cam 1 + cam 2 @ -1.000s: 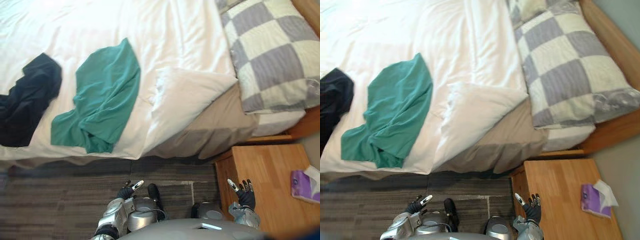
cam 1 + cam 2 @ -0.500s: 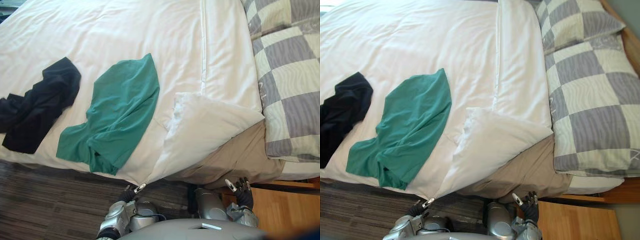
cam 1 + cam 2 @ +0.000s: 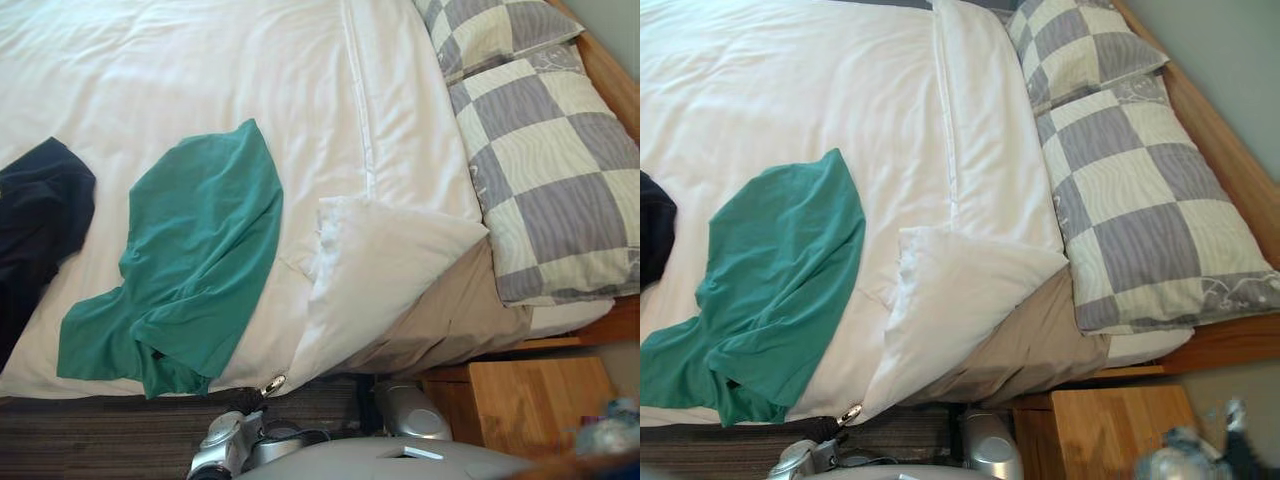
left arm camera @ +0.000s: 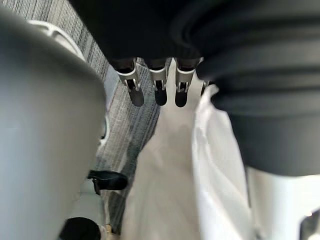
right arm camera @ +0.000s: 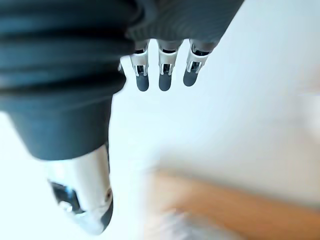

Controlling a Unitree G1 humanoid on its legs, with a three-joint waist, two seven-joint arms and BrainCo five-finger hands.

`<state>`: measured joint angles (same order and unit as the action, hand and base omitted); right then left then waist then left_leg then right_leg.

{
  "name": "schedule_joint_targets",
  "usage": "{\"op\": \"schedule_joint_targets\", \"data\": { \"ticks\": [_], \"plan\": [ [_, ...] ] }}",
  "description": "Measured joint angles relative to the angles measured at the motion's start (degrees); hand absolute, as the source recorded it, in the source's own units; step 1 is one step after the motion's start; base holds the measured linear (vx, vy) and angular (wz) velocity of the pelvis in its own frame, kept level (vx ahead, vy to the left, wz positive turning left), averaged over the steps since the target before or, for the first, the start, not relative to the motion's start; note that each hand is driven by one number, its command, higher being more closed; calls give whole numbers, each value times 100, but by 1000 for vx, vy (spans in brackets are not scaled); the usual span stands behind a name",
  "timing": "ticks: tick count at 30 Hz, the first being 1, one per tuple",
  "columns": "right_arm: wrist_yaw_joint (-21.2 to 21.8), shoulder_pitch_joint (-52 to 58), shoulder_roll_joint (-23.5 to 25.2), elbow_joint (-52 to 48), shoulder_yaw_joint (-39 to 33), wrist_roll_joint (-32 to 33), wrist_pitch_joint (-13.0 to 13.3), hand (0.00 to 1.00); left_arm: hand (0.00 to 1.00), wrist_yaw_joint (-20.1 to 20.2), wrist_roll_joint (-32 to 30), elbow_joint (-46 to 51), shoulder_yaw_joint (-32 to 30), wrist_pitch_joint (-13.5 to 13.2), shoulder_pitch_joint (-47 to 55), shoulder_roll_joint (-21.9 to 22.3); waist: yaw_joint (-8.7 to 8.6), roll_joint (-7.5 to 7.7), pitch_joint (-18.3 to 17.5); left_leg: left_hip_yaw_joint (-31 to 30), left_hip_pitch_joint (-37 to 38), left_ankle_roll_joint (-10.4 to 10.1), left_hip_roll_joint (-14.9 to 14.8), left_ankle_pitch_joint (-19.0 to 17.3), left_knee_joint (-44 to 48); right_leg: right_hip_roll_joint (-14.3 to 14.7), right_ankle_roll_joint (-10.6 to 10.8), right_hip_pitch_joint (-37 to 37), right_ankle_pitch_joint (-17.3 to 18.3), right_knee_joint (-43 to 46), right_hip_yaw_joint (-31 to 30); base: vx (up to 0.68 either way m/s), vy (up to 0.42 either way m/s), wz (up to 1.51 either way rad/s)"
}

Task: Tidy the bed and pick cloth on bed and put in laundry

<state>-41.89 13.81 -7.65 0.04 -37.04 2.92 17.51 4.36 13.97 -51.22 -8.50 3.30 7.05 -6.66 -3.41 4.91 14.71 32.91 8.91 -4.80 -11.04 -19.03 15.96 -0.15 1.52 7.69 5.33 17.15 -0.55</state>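
Bed, seen from the head cameras:
- You have 2 cloths on the white duvet (image 3: 200, 80). The green cloth (image 3: 190, 265) lies spread and partly bunched near the bed's near edge. The dark cloth (image 3: 35, 230) lies crumpled just beside it on the robot's left, apart from it.
- Neither cloth is in a hand.
- The duvet corner (image 3: 380, 260) is folded back to the right of the green cloth, baring the tan sheet (image 3: 455, 310).
- 2 checked pillows sit at the head end, the near pillow (image 3: 545, 190) and the far pillow (image 3: 490, 30), touching each other against the wooden bed frame (image 3: 1220, 130).
- A wooden nightstand (image 3: 530, 400) stands just beside the bed at lower right, on the grey carpet (image 3: 80, 440).

Hands:
- Left hand (image 4: 160, 85): low at the bed's near edge, close under the hanging tip of the folded corner. Its fingers are straight and hold nothing. You cannot tell whether a fingertip touches the duvet.
- Right hand (image 5: 164, 70): beside the nightstand. Its fingers are extended and relaxed, and nothing is in its grasp
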Motion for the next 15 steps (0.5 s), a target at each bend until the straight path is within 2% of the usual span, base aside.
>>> {"op": "schedule_joint_targets", "data": {
  "ticks": [1,4,6,9,12,15],
  "plan": [
    [459,-106,-127,-354,218,-509,-146,0,0,-50,5,50,123,-4,78,-84,-45,8,8,-78,-110,48,-3,-37,136,-11,16,12,-14,-53,-45,-91,44,10],
    [1155,-277,-416,-621,890,-1270,-259,0,0,-76,7,63,199,-29,80,-167,-44,28,8,-243,-248,127,-3,-98,331,-16,18,12,-17,-51,-54,-82,11,20],
    [1676,-531,-664,-642,1427,-1745,-284,0,0,-99,6,113,221,-88,79,-194,-29,-27,100,-408,-393,193,-8,-162,553,-49,19,16,-18,-15,-53,-82,25,23],
    [2056,-936,-940,-603,2027,-2018,-304,0,0,-99,-16,185,301,-179,81,-353,-25,-64,333,-529,-568,256,-10,-229,796,-89,21,121,-18,122,-53,-99,24,10],
    [2282,-1520,-1161,-233,2683,-2142,-396,0,0,-100,-164,-8,318,-151,128,-575,3,-5,661,-654,-775,296,-73,-286,1087,-86,59,198,-54,208,-34,-100,6,11],
    [2317,-2025,-1163,157,3208,-2169,-545,0,0,-99,-161,31,319,-149,151,-628,151,26,892,-778,-1057,308,-246,-404,1476,10,38,287,-132,220,-18,-87,3,11]
  ]
}}
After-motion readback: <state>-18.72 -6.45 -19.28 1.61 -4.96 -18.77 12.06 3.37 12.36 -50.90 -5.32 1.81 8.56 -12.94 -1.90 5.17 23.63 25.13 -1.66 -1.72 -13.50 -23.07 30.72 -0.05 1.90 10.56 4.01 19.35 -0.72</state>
